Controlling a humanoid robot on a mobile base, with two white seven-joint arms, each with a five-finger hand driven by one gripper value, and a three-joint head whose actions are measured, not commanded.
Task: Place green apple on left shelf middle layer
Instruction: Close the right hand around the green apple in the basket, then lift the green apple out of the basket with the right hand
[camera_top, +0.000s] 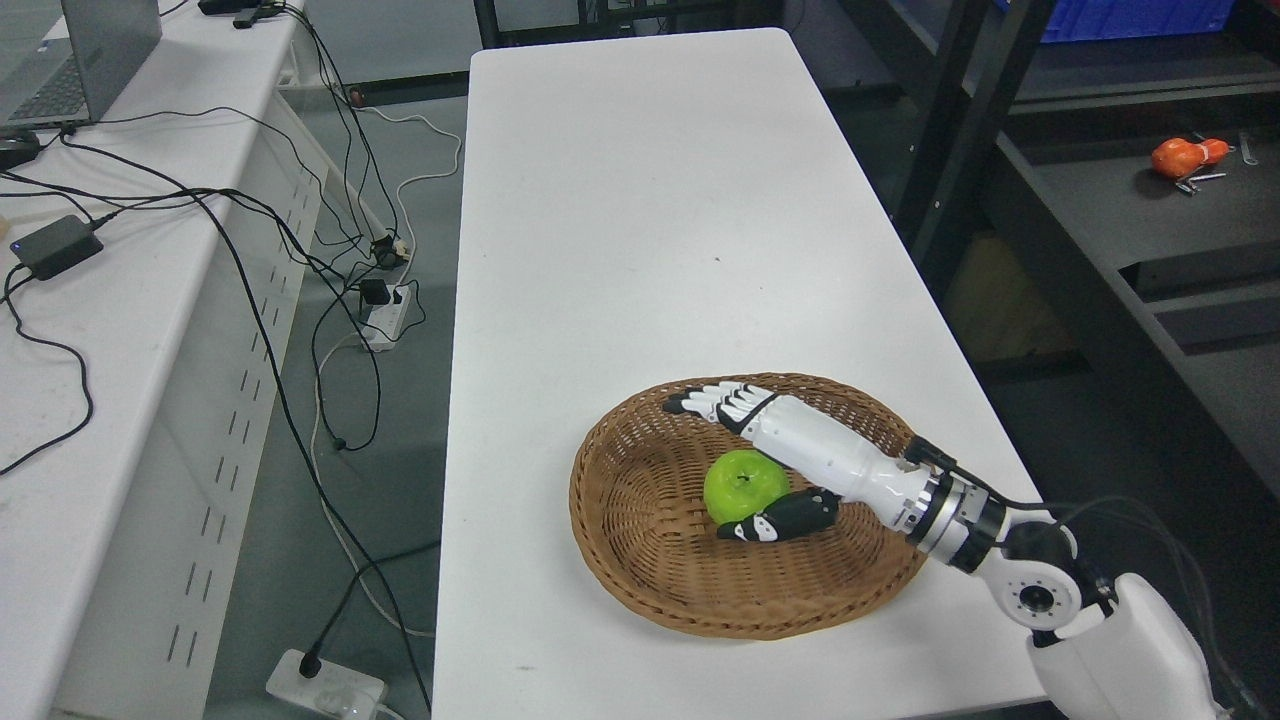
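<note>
We've got our right hand (775, 455) reaching into the round brown wicker basket (640, 540), fingers out flat and open, thumb beside the shiny green apple (742, 482), nothing gripped yet, probably lining up a scoop.

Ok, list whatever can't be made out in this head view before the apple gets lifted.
- Green apple: its right side is covered by the right hand, so contact there is unclear.
- Wicker basket: part of the floor and far rim is hidden under the hand and forearm.
- Left shelf: only partly in the head view.
- Left arm: not in view.
- Orange object on the dark rack: too small to identify.
</note>
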